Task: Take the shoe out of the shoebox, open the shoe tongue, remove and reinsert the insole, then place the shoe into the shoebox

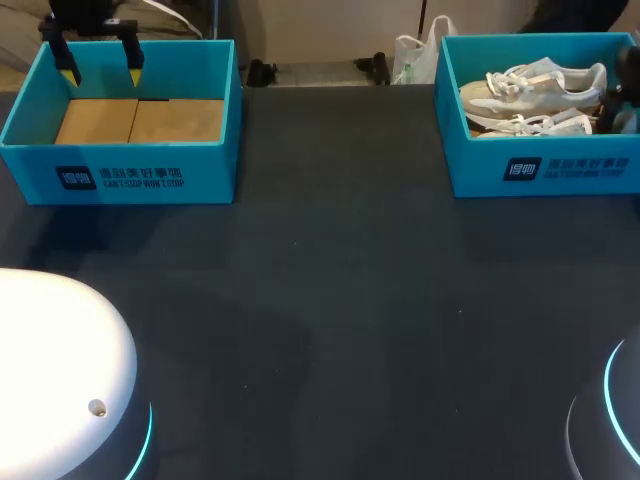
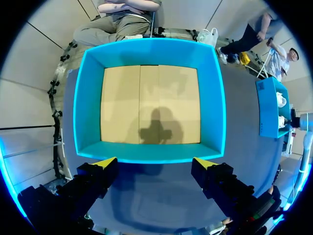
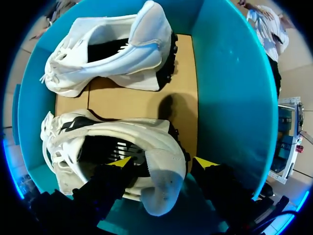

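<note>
Where the counter (image 1: 330,300) reaches its far right corner, carries the right shoebox (image 1: 545,170) with two white shoes upright inside: the far shoe (image 3: 112,58) and the near shoe (image 3: 98,132). Hangs in that box with the right gripper (image 3: 164,162), fingers spread wide either side of the near shoe's heel, contact unclear. Hovers over the left shoebox (image 2: 88,98) at the far left corner with the left gripper (image 2: 155,161), fingers wide apart, gripping nothing.

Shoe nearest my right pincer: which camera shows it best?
Right wrist view: the near shoe fills it, with its heel between the open right pincer tips and its collar and laces clear. Head view shows only its upper above the shoebox wall. Left wrist view shows just a white glimpse inside that distant box.
</note>
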